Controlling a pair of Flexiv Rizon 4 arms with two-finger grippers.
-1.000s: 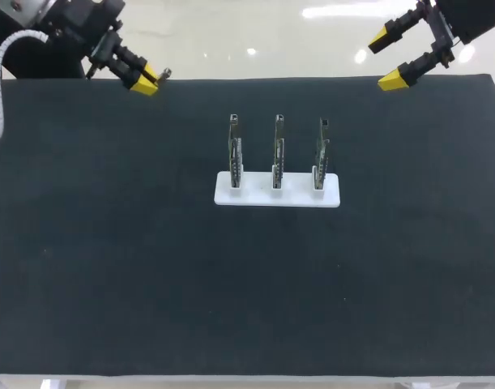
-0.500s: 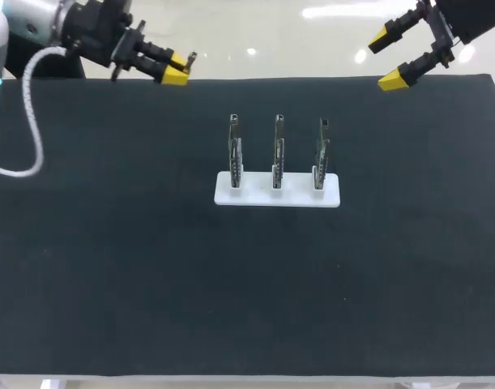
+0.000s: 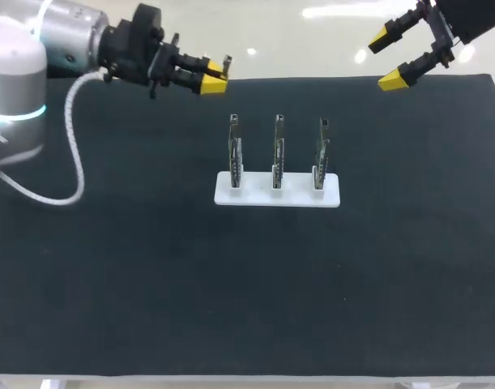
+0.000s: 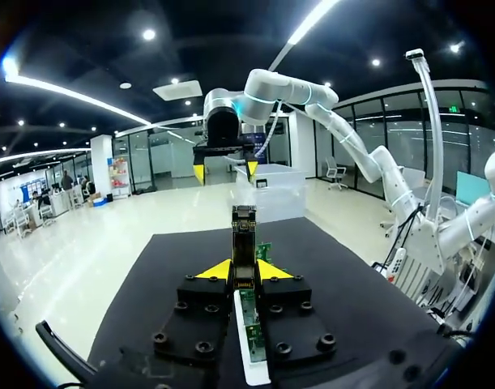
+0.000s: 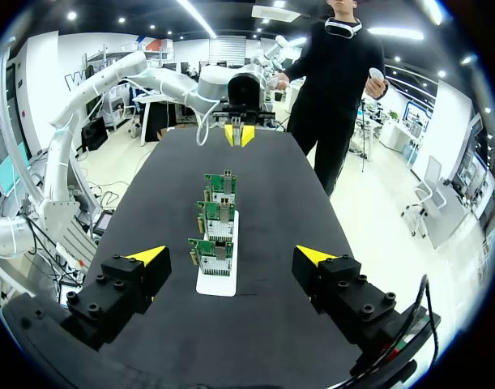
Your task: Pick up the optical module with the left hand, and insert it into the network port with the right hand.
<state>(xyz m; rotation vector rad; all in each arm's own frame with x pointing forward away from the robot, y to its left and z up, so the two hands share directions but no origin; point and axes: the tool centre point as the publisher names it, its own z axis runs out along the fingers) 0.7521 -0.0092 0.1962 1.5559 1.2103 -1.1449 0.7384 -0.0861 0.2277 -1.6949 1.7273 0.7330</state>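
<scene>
White holder (image 3: 296, 198) carries three upright circuit boards (image 3: 278, 151)

Left tool (image 3: 211, 76), far left, pinches the optical module (image 4: 244, 231). Right tool (image 3: 386, 58) hangs far right, fingers (image 3: 391, 79) spread wide.

A small dark metal optical module (image 4: 244, 225) is clamped between the left gripper's (image 4: 244, 271) yellow tips, its end jutting ahead. Three upright green boards with metal network ports (image 3: 278, 150) are seated in a row in a white base (image 3: 277, 198), mid-table.

White base (image 3: 296, 198) bears green boards (image 5: 217, 214) on a black table (image 3: 150, 284).
</scene>
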